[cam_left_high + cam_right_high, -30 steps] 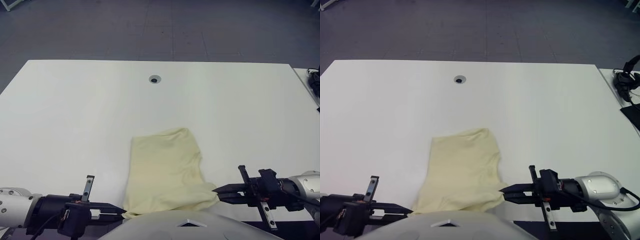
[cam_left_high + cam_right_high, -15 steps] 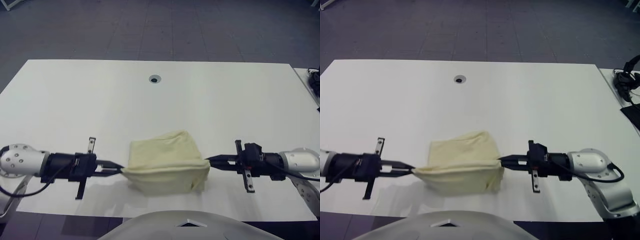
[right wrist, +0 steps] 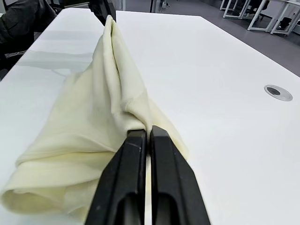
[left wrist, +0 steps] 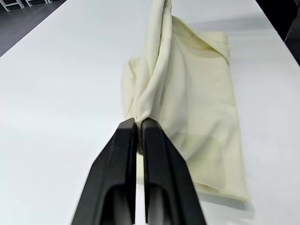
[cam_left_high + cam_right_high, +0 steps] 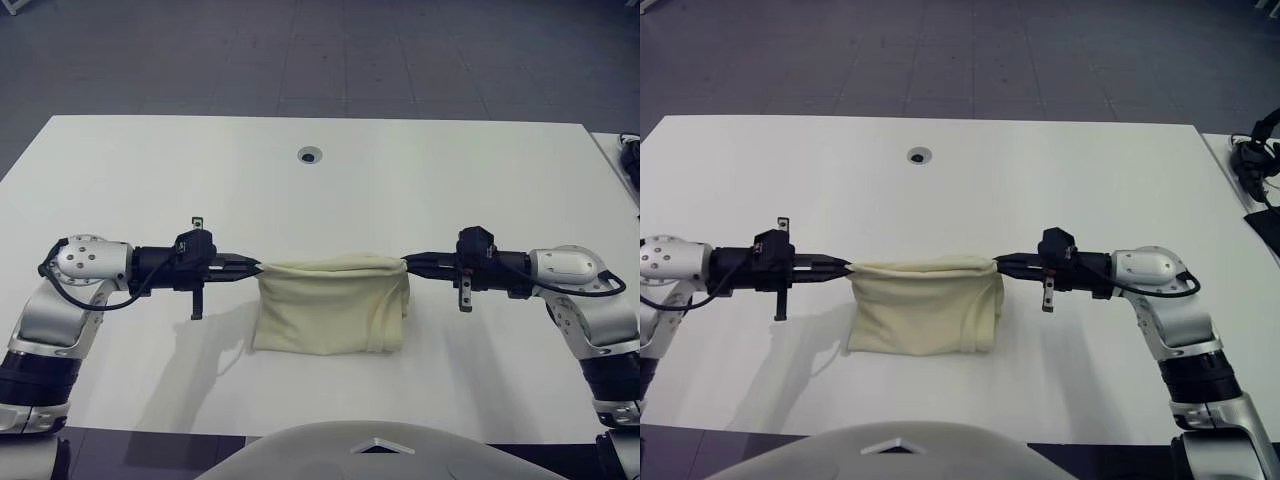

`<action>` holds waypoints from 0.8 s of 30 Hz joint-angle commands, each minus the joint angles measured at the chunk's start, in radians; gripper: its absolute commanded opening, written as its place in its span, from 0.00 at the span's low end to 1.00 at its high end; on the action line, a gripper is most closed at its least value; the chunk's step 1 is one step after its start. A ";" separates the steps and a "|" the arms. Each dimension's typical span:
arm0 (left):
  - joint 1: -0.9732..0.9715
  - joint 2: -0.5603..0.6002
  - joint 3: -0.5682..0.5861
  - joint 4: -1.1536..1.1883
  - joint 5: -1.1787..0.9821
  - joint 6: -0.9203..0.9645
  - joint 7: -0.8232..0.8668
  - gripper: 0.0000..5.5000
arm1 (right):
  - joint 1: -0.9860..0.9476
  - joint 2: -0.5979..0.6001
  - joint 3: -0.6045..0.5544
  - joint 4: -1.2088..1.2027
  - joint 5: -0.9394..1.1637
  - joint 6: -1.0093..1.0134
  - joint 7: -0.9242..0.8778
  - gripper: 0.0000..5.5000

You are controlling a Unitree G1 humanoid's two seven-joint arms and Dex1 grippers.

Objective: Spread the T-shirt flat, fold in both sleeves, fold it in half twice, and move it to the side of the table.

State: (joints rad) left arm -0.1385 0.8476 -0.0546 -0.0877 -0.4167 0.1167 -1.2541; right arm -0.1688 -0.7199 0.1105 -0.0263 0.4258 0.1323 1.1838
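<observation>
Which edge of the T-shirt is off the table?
The T-shirt edge stretched between the left gripper and right gripper; the edge nearest the robot rests on the table.

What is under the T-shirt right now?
The white table shows around the T-shirt. The left gripper and right gripper hold its top edge raised; its lower part lies on the table, covering whatever is beneath.

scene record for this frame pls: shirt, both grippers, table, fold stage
shirt: pale yellow T-shirt, partly folded, top edge lifted and stretched taut, lower part on the table
left gripper: shut on the top edge's left end
right gripper: shut on the top edge's right end
table: white, cable hole near far edge
stage: mid-fold, near table centre, not yet at the side
</observation>
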 commanded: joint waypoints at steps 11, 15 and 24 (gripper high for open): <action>-0.091 -0.104 -0.018 0.152 0.075 -0.037 0.053 0.00 | -0.097 0.099 -0.003 0.157 -0.098 -0.080 -0.045 0.01; -0.133 -0.152 -0.020 0.229 0.153 -0.016 0.188 0.12 | -0.116 0.123 -0.031 0.188 -0.112 -0.101 -0.098 0.13; -0.084 -0.201 0.056 0.247 0.195 -0.026 0.375 0.37 | -0.138 0.175 -0.102 0.245 -0.177 -0.179 -0.290 0.37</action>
State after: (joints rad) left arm -0.2580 0.6475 -0.0275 0.1705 -0.2303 0.0915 -0.9094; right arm -0.2907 -0.5521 0.0378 0.2093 0.2614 -0.0221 0.9272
